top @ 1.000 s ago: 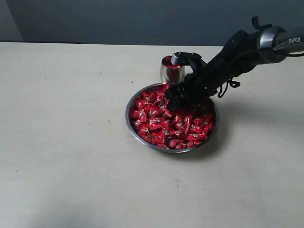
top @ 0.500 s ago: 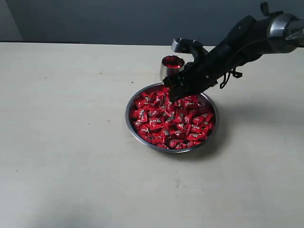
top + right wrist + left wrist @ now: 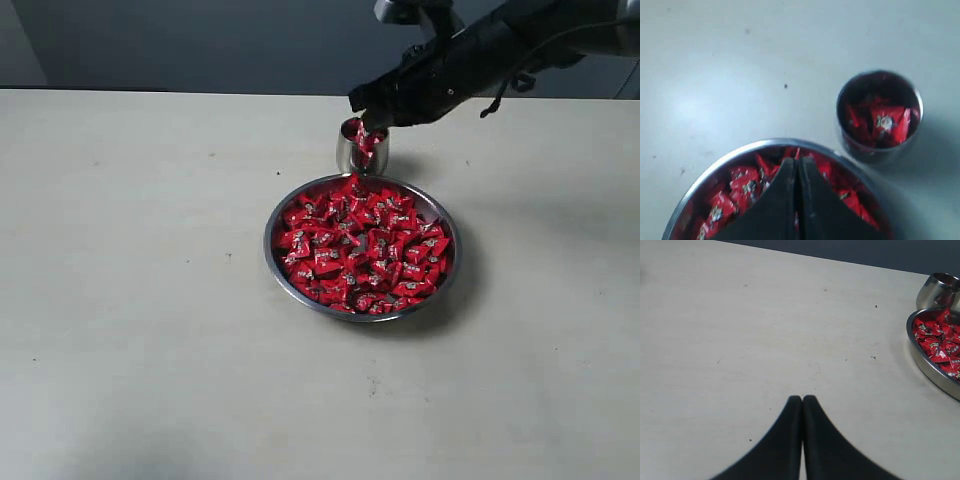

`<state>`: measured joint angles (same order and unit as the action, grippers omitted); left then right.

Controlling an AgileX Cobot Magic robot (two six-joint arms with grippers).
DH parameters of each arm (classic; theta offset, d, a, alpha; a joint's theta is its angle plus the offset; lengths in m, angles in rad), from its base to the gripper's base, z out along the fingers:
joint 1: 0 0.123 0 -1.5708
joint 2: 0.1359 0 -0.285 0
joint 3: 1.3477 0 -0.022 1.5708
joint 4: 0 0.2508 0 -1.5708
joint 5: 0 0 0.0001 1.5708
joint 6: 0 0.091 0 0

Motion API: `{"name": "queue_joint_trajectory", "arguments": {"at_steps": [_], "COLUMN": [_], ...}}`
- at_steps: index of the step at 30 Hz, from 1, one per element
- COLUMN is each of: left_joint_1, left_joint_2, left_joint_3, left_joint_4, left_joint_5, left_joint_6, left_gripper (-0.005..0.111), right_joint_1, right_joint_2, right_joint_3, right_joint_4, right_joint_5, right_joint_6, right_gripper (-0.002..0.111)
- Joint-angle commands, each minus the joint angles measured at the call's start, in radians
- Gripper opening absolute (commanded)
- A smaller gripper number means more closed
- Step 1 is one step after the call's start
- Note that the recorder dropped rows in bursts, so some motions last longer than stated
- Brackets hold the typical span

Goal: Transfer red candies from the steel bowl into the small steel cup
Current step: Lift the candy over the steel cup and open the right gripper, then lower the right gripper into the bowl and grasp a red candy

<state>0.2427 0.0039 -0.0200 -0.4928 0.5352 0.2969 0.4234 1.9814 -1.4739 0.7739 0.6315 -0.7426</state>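
My right hand (image 3: 366, 112), pinched shut on a red candy, hangs high over the steel bowl (image 3: 268, 245) to clear the small steel cup (image 3: 347, 155) just ahead.

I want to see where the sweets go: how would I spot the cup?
On the pale table sits a wide steel bowl heaped with red candies. Right behind it in the exterior view stands the cup: shiny steel too, but far narrower, with only a few candies inside.

Soft even light, faint shadow beside the steel bowl (image 3: 268, 245), right wrist view blurred.
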Motion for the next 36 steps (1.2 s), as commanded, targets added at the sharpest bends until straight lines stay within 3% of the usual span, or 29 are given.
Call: {"name": "queue_joint_trajectory", "arguments": {"at_steps": [1, 7, 12, 14, 18, 20, 24, 28, 30, 36], "left_joint_1": [0.003, 0.003, 0.003, 0.003, 0.003, 0.003, 0.003, 0.003, 0.003, 0.003], "left_joint_2": [-0.004, -0.004, -0.004, -0.004, -0.004, -0.004, -0.004, -0.004, -0.004, -0.004], "left_joint_3": [0.0, 0.0, 0.0, 0.0, 0.0, 0.0, 0.0, 0.0, 0.0, 0.0], "left_joint_4": [0.0, 0.0, 0.0, 0.0, 0.0, 0.0, 0.0, 0.0, 0.0, 0.0], "left_joint_5": [-0.005, -0.005, -0.005, -0.005, -0.005, -0.005, -0.005, -0.005, -0.005, -0.005], "left_joint_6": [-0.002, -0.002, -0.002, -0.002, -0.002, -0.002, -0.002, -0.002, -0.002, -0.002], "left_gripper": [0.0, 0.0, 0.0, 0.0, 0.0, 0.0, 0.0, 0.0, 0.0, 0.0], "right_joint_1": [-0.005, -0.005, -0.005, -0.005, -0.005, -0.005, -0.005, -0.005, -0.005, -0.003], "right_joint_2": [0.076, 0.193, 0.263, 0.269, 0.256, 0.238, 0.19, 0.162, 0.15, 0.12], "right_joint_3": [-0.125, -0.28, -0.338, -0.339, -0.339, -0.339, -0.339, -0.33, -0.28, -0.062], "right_joint_4": [-0.027, -0.164, -0.164, -0.166, -0.179, -0.186, -0.186, -0.17, -0.163, -0.159], "right_joint_5": [-0.026, -0.076, -0.056, -0.045, -0.013, 0.017, 0.135, 0.302, 0.328, 0.349], "right_joint_6": [0.009, 0.176, 0.176, 0.176, 0.176, 0.176, 0.176, 0.174, 0.169, 0.161], "right_gripper": [0.0, 0.0, 0.003, 0.011, 0.041, 0.048, 0.04, 0.02, 0.015, 0.015]}}
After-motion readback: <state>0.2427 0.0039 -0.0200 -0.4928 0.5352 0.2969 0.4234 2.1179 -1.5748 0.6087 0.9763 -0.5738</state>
